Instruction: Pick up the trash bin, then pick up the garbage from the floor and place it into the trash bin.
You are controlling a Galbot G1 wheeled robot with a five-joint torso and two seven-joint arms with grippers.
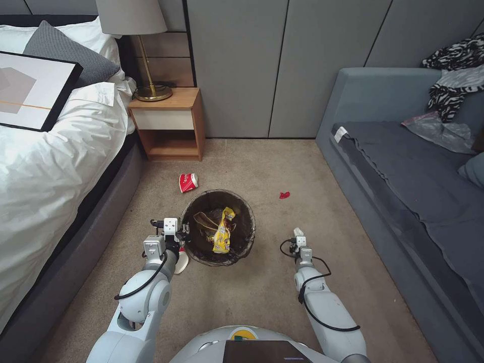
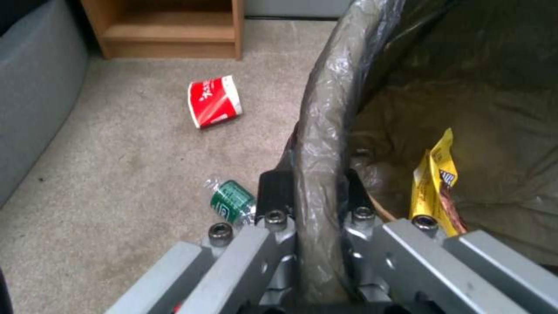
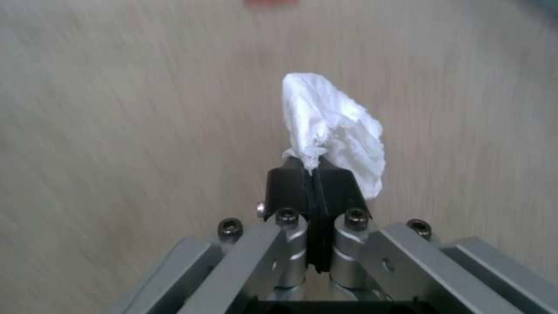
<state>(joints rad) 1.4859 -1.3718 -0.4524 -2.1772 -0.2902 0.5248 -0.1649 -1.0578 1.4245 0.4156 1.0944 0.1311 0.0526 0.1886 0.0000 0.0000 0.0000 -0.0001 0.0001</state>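
The trash bin [image 1: 242,234], lined with a dark bag, stands on the carpet in front of me. My left gripper [image 1: 182,233] is shut on its left rim [image 2: 317,144], one finger outside and one inside. A yellow snack wrapper [image 1: 222,231] and a brown paper bag [image 1: 203,222] lie inside the bin. My right gripper [image 1: 299,234] is to the right of the bin, shut on a white tissue [image 3: 337,126]. A red paper cup [image 1: 188,182] lies on its side beyond the bin. A small red scrap [image 1: 285,194] lies farther right. A clear green-labelled bottle [image 2: 233,203] lies below the left gripper.
A bed [image 1: 50,151] runs along the left and a grey sofa [image 1: 403,166] along the right. A wooden nightstand [image 1: 169,123] with a lamp stands at the back left. A second red and white cup [image 1: 181,262] peeks out beside my left forearm. Open carpet lies between the furniture.
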